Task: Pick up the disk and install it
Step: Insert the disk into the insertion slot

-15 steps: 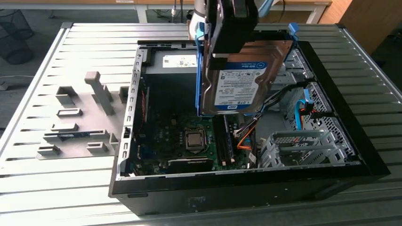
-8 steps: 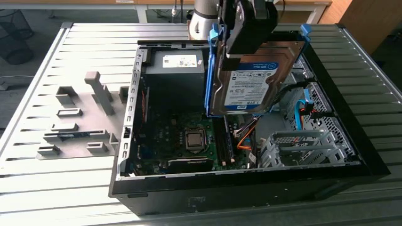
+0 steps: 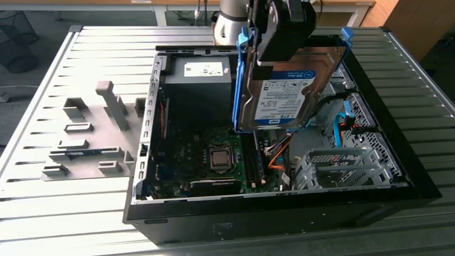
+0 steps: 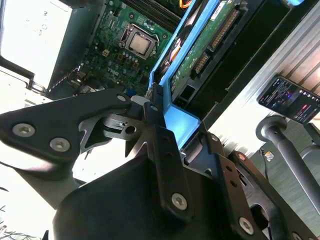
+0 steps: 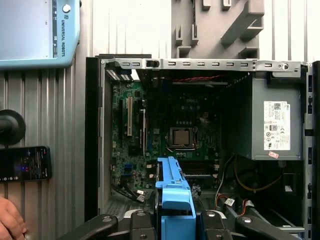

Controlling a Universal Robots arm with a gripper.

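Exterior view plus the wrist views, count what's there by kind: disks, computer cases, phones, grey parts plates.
disk: 1
computer case: 1
phone: 1
grey parts plate: 1
Total: 4

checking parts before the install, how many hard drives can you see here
1: the disk, gripped in the claw above the open computer case. Others may be hidden inside the case.
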